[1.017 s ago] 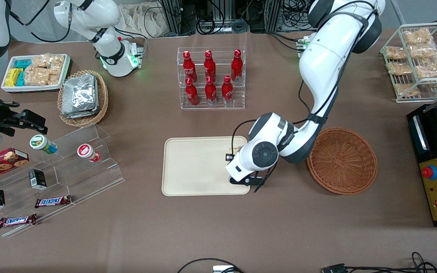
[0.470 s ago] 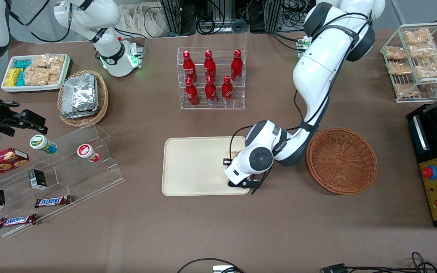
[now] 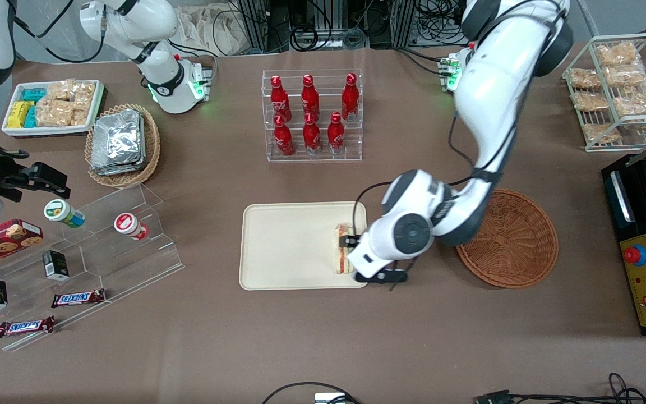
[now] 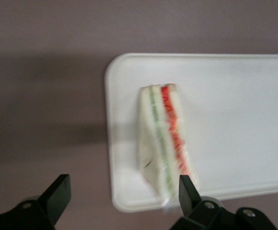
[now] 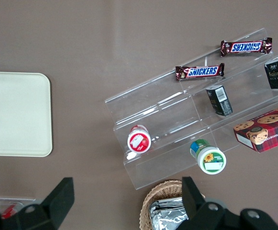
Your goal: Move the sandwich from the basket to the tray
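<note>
Front view, item list. Sandwich [image 3: 344, 248]: triangular wedge, pale bread, green and orange-red filling along the cut edge; lies on the tray [image 3: 289, 247], close to the tray's rim on the working arm's side, apart from the basket [image 3: 511, 238], which shows nothing inside. Gripper [image 4: 124, 203]: above the tray's edge beside the sandwich, fingers spread wide, holding nothing; whether either fingertip is touching the wedge cannot be told.

Handling, judged: light; soft bread that dents under pressure; layers likely to slide or splay if squeezed across the cut face. The filling edge looks the weakest part. If a regrip were wanted, the best hold would be across the two flat bread faces near the wide end, with gentle closing, not on the thin tip, which would fold.

Status, judged: the wedge rests flat inside the rim; placement looks complete.

Also present: bottle rack [image 3: 312, 115], well apart from the tray.
</note>
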Controlling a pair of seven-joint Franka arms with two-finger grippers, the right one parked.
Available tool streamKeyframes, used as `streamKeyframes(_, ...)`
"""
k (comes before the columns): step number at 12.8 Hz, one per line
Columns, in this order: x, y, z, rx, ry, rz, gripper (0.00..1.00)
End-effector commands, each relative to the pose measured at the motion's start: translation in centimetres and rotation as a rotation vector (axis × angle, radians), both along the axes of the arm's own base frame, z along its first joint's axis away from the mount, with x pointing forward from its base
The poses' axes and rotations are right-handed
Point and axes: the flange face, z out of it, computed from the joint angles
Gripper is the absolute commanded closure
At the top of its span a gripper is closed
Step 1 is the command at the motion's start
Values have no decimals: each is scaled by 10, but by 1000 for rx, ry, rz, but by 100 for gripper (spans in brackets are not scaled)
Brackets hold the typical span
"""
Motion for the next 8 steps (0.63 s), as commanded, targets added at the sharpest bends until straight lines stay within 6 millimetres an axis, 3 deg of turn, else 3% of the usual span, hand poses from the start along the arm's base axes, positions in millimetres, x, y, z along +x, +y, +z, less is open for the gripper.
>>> streamKeyframes(1, -2, 86, 93, 54, 32, 16, 0)
streamKeyframes(2, -3, 120, 120, 67, 35, 3, 0)
streamKeyframes(4, -6, 214, 164, 87, 66, -51, 0)
streamKeyframes(7, -35, 310, 222, 96, 82, -35, 0)
streamKeyframes(8, -48, 324, 238, 123, 64, -27, 0)
